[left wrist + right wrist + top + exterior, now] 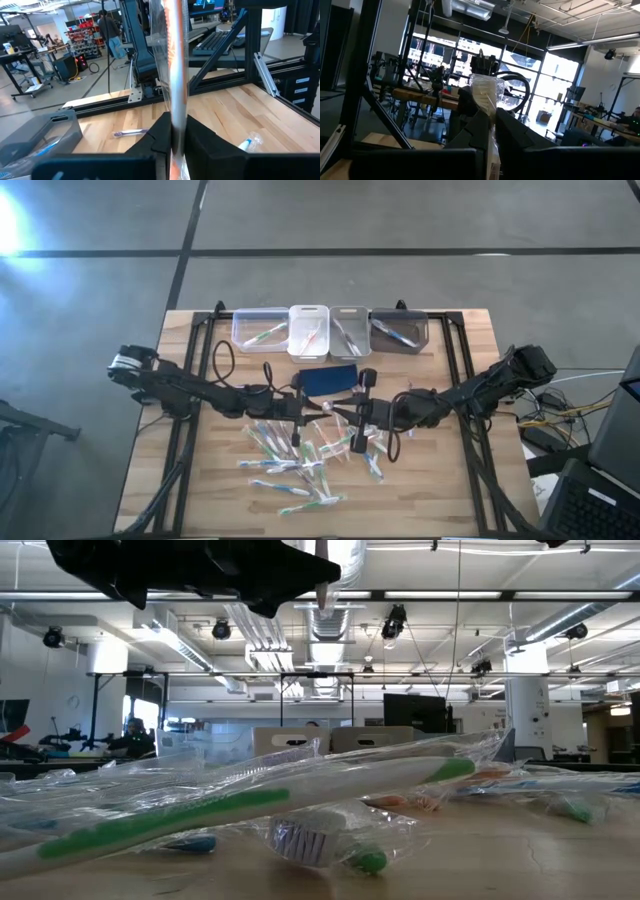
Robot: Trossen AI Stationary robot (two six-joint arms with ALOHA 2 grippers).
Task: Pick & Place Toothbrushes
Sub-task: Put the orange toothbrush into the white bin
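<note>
The left gripper (176,142) has its jaws pinched on a wrapped toothbrush with an orange-red accent (175,60), which stands up between them in the left wrist view, most of its length sticking out past the grip. The right gripper (490,125) has its jaws pressed onto the same wrapped toothbrush (485,92), whose crinkled clear wrapper shows above them. In the high view both grippers sit close together over the middle of the counter (470,490), just in front of the dark blue pad (327,378), with the loose heap of wrapped toothbrushes (300,465) spread below and toward the near edge. The four small bins (330,330) stand in a row along the far side, each already holding a brush or two. The main risk, as I judge it, is the grip itself — slick wrapper on a thin stick held near one end could let the brush swing or slide out on the way to a bin. The long free end might also catch a bin wall and tip out. The arms stand near each other — a careless swing could knock the brush against the other arm.
</note>
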